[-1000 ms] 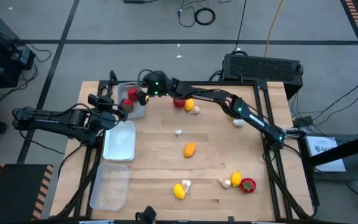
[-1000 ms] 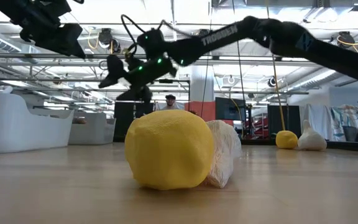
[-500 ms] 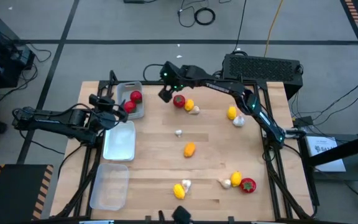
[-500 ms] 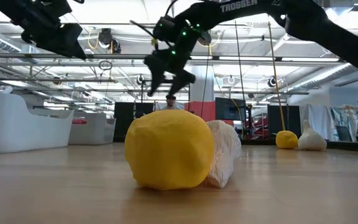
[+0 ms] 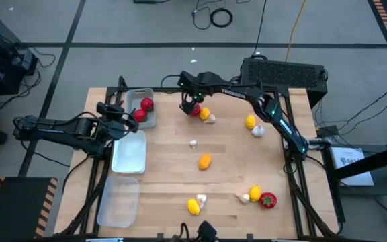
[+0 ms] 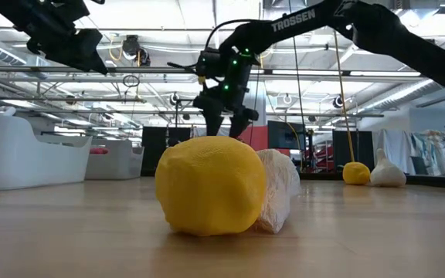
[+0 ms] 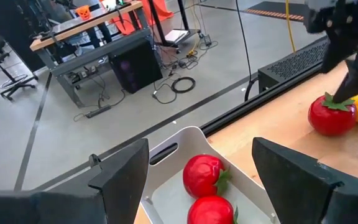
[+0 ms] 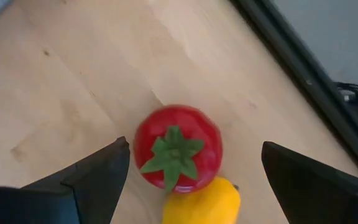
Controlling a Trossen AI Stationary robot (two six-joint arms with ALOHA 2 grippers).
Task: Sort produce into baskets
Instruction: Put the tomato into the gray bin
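My right gripper (image 5: 192, 105) has come back from the far basket (image 5: 142, 107) and now it hangs directly above a red tomato (image 5: 193, 111) that lies on the table (image 5: 227, 168), on the right side of this basket. A second ago it was over the basket itself, and a red piece that was there under it now lies inside — the basket holds two red tomatoes (image 7: 202, 175), seen clearly in the left wrist view. So one piece is sorted, I judge, and the next red one is my target. The fingers of the right gripper are spread wide apart and hold nothing; in the right wrist view the tomato (image 8: 176, 147) sits between them, with its green leaf on top, and a yellow lemon (image 8: 201, 200) touches it on one side. This neighbour can be a problem when I close, because a finger may push it. My left gripper (image 5: 123, 115) waits just beside the near edge of the far basket, its fingers also apart and empty, and it has not moved. The other two baskets (image 5: 130, 153), nearer than the far basket, look empty — most produce is not yet sorted, scattered well to the right of them.
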